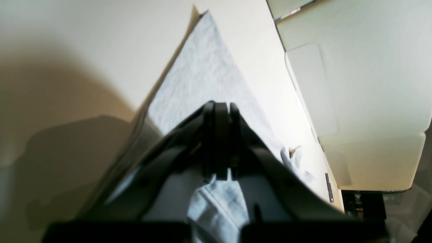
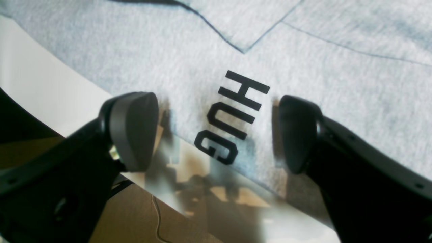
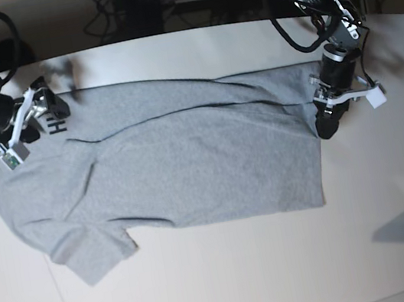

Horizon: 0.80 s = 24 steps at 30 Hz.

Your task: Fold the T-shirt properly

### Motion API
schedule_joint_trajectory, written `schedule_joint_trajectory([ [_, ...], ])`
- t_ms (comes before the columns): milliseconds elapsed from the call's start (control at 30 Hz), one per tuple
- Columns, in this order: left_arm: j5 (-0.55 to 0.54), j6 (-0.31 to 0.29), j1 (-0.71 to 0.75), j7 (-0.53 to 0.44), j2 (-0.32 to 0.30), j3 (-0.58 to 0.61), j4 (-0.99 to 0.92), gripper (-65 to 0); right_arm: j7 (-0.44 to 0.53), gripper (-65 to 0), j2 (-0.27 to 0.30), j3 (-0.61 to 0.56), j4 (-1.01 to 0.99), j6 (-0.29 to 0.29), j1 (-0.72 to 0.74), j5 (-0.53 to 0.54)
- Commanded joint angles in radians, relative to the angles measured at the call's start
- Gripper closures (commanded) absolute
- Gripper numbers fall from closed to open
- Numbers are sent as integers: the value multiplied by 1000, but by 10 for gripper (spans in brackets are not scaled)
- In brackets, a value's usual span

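Folding T-shirt (image 3: 188,161), early stage: heather-grey tee lies spread on white table (image 3: 285,276), black lettering (image 2: 233,116) showing at one edge. Left gripper (image 1: 221,141) clamped on hem fabric. Right gripper (image 2: 216,131) jaws wide, straddling lettered edge, nothing held. Next, prob.: right closes on cloth, both carry edge over.

The T-shirt (image 3: 173,163) lies spread on the table (image 3: 284,269), arms at both ends.
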Motion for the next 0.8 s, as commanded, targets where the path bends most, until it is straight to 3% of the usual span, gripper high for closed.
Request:
schedule_joint_trajectory([
  [0,-24,-13,-15,-18,-9,0,5,0,19,-515,18,5,19,3,9,18],
  [767,-21,9,-99,-80,-9,0,-97,0,16,-515,18,3,21,3,9,18],
])
